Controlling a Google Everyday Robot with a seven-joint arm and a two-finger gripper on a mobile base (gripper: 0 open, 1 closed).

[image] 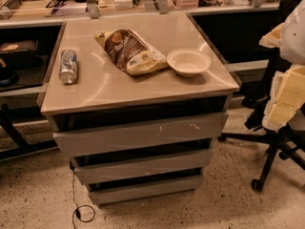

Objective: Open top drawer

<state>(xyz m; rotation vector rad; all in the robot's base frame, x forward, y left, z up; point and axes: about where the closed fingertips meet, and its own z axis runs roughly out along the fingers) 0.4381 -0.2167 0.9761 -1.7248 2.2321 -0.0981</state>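
The top drawer (143, 133) is the widest grey front of the cabinet, just under the tabletop. It has white scratch marks right of centre, and its inside is hidden. A dark gap runs above its upper edge. Two narrower grey drawer fronts (143, 167) sit below it. My gripper (280, 109) is on the pale cream arm at the right edge of the camera view. It hangs to the right of the cabinet well above the top drawer's height and is not touching it.
On the beige tabletop (105, 87) lie a soda can (68, 66), a brown chip bag (129, 51) and a white bowl (188, 62). A black office chair base (269, 149) stands on the floor at right. A cable (80, 209) lies on the floor at front left. A cluttered counter runs behind.
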